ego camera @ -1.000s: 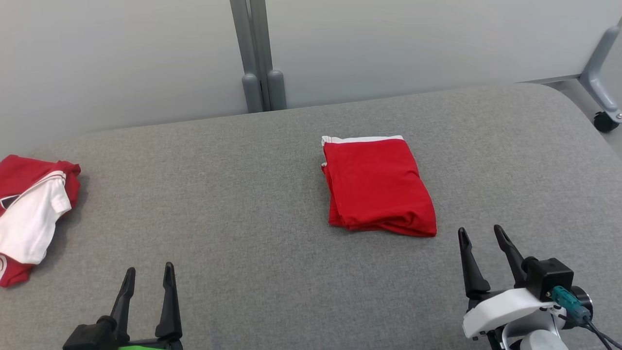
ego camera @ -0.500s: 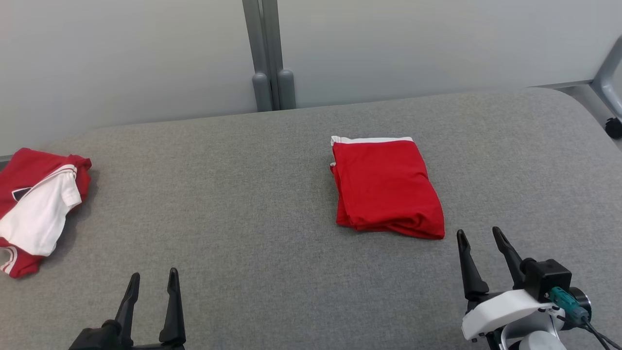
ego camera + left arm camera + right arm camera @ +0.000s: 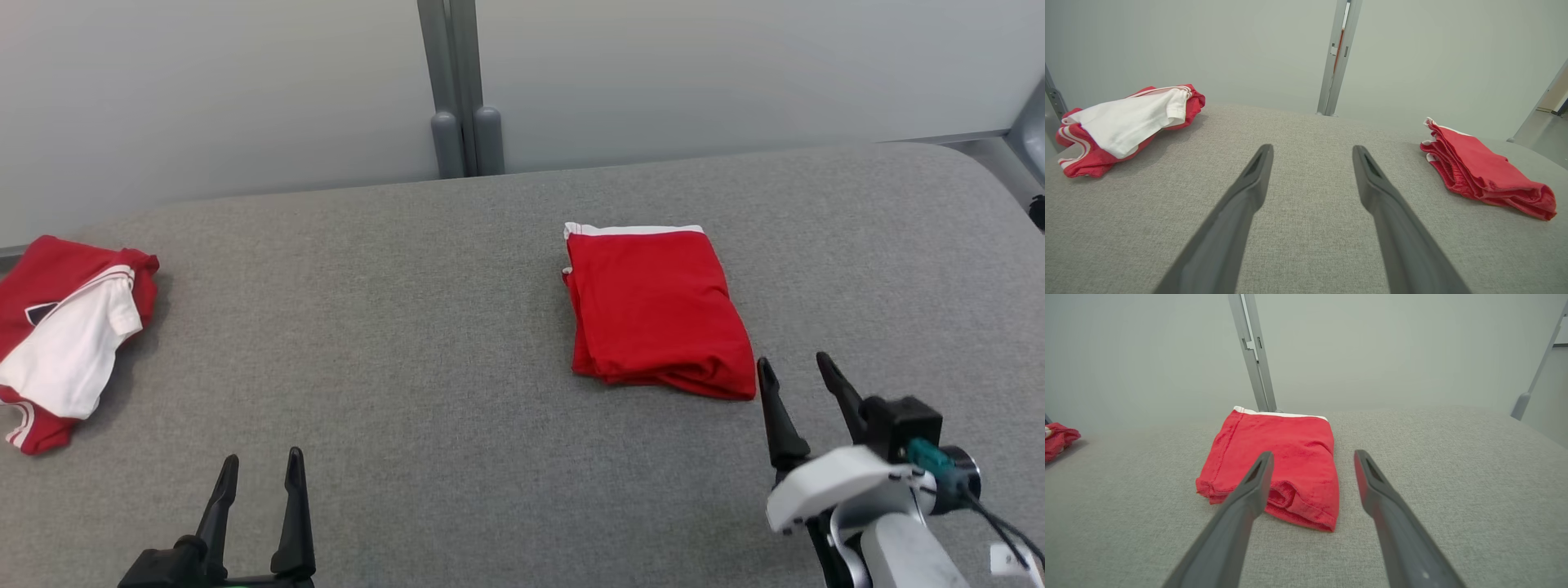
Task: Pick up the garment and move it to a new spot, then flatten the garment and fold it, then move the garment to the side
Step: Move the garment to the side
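Closest to me, my left gripper (image 3: 263, 455) is over the grey table (image 3: 408, 327), fingers apart and holding nothing. My right gripper (image 3: 793, 358) is spread wide too, just beside the near corner of the folded red garment (image 3: 657, 306). The left wrist view shows its stacked layers side-on. Far left lies a red and white pile of clothes (image 3: 65, 335).

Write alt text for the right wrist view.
A folded red garment with a white band at its far edge lies on a grey fabric surface, just ahead of the right gripper, whose jaws stand open and empty. A second red garment sits at the left edge.
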Robot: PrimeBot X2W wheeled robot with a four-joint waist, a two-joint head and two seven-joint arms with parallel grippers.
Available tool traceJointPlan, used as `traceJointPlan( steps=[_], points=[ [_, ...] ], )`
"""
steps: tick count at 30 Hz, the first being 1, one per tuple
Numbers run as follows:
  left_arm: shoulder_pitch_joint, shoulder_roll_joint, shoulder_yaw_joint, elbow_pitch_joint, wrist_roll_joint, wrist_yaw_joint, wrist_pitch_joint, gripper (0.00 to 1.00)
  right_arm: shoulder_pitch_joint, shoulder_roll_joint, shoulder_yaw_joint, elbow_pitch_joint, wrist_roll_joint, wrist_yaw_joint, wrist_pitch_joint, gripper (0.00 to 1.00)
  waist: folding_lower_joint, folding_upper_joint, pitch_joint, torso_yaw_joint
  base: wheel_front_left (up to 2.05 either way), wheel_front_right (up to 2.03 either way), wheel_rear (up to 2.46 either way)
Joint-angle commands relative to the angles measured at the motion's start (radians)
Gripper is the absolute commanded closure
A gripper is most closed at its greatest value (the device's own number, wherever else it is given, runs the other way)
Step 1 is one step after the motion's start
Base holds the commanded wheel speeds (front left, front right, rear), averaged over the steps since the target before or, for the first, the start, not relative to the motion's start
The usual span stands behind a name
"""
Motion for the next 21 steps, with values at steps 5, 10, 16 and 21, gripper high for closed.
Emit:
traceJointPlan(
  steps=[5, 10, 16, 21],
  points=[
    [-0.015, 0.004, -0.020, -0.007, 0.002, -0.003, 0.000, 0.00, -0.221, -0.011, -0.033, 0.140, 0.043, -0.002, 0.188, 0.00, 0.0000, -0.0001, 0.050, 0.050, 0.00, 0.00, 0.00],
    [-0.050, 0.004, -0.044, -0.018, 0.000, -0.003, 0.000, 0.00, -0.398, -0.042, -0.107, 0.288, 0.017, -0.001, 0.343, 0.00, 0.0000, -0.0001, 0.110, 0.121, 0.00, 0.00, 0.00],
    [-0.081, 0.004, -0.059, -0.049, -0.012, -0.003, 0.000, 0.00, -0.511, -0.081, -0.189, 0.440, -0.049, -0.001, 0.444, 0.00, 0.0000, -0.0001, 0.185, 0.194, 0.00, 0.00, 0.00],
    [-0.102, 0.004, -0.073, -0.071, -0.016, -0.003, 0.000, 0.00, -0.555, -0.094, -0.195, 0.528, -0.051, -0.001, 0.481, 0.00, 0.0000, -0.0001, 0.229, 0.228, 0.00, 0.00, 0.00]
  ],
)
